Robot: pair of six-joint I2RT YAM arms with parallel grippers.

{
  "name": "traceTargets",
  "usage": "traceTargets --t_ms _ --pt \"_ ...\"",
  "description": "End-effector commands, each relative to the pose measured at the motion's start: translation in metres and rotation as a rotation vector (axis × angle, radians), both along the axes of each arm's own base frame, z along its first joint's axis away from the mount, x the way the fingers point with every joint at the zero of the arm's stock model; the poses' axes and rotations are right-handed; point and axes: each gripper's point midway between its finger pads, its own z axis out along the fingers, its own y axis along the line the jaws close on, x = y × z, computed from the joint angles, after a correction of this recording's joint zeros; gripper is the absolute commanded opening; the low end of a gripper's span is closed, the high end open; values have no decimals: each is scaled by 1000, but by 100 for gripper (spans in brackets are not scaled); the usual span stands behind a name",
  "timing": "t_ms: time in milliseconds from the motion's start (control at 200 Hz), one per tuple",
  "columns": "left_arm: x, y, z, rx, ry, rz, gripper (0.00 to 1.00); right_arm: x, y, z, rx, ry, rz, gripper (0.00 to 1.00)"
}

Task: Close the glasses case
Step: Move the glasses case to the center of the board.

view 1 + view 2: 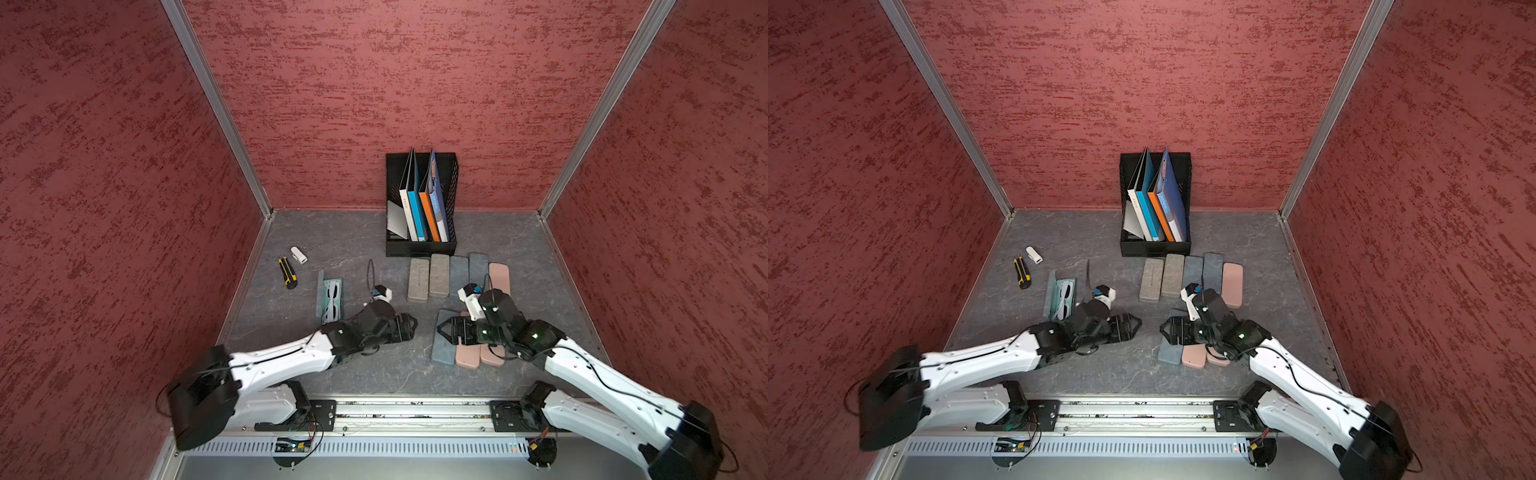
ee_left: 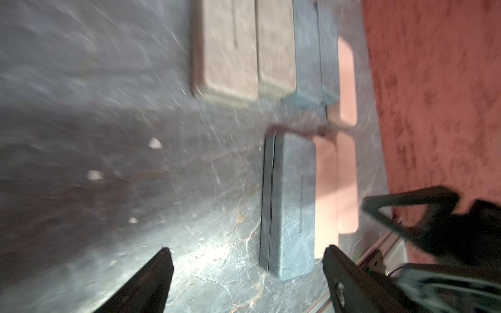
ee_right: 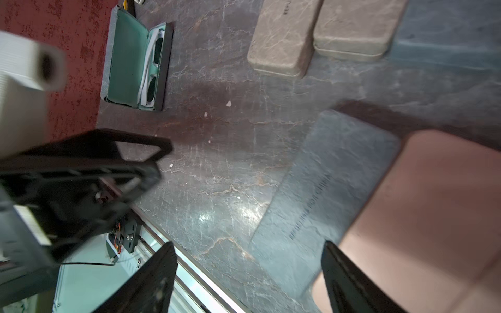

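Well, both my hands are empty: my left gripper (image 2: pixel 247 250) shows its jaws spread wide with nothing between them, and my right gripper (image 3: pixel 248 244) is spread the same way, the two facing each other over the middle of the table. The open glasses case (image 1: pixel 331 300) I have to close lies on my left side of the table, near the left wall and close by my left wrist, with its lid raised along the long edge nearer that wall and its teal lining (image 3: pixel 127 65) showing. White sunglasses (image 3: pixel 153 67) lie in the base. I judge it a stiff hard shell, light, and likely to skid if I shove it, since the grey marbled tabletop (image 1: pixel 332 365) looks smooth and a little glossy. So I would not pinch it; I would put a finger behind the lid's free long edge, about midway along, and fold it over the hinge, perhaps steadying the base with the other hand. The sunglasses seem seated low enough, though I cannot tell whether a temple stands proud, so I would press gently at the end. Room is tight on the wall side. A yellow utility knife (image 1: pixel 287 273) and a small white object (image 1: pixel 299 254) lie beyond the case, a row of closed cases (image 1: pixel 418 279) sits before the black file holder (image 1: pixel 422 249), and more closed cases (image 1: pixel 444 349) lie under my right arm.
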Motion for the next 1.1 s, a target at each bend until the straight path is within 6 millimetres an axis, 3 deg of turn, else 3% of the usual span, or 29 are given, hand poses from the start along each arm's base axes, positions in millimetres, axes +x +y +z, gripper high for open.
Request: traceTargets --t_ms 0,55,140,195,260,316,496,706,947,1092 --pt "-2 82 3 157 56 134 89 12 30 30 133 -54 74 84" --pt "2 112 17 185 50 203 92 15 35 33 141 -58 89 84" --pt "7 152 21 256 99 294 94 18 41 34 138 -56 111 85" --pt "13 169 15 295 129 338 94 19 46 35 145 -53 134 87" --pt "22 182 3 309 182 377 96 22 51 36 156 -61 148 98" --pt "31 189 -4 330 197 396 97 24 52 37 160 -75 152 98" --pt "59 203 -31 377 265 388 100 25 54 34 139 -92 181 98" --pt "74 208 -49 390 291 365 98 26 56 29 128 -74 195 98" --pt "80 201 -63 392 335 294 75 25 58 15 112 -38 206 99" --pt "79 186 -69 352 348 219 59 24 56 10 110 -35 202 98"
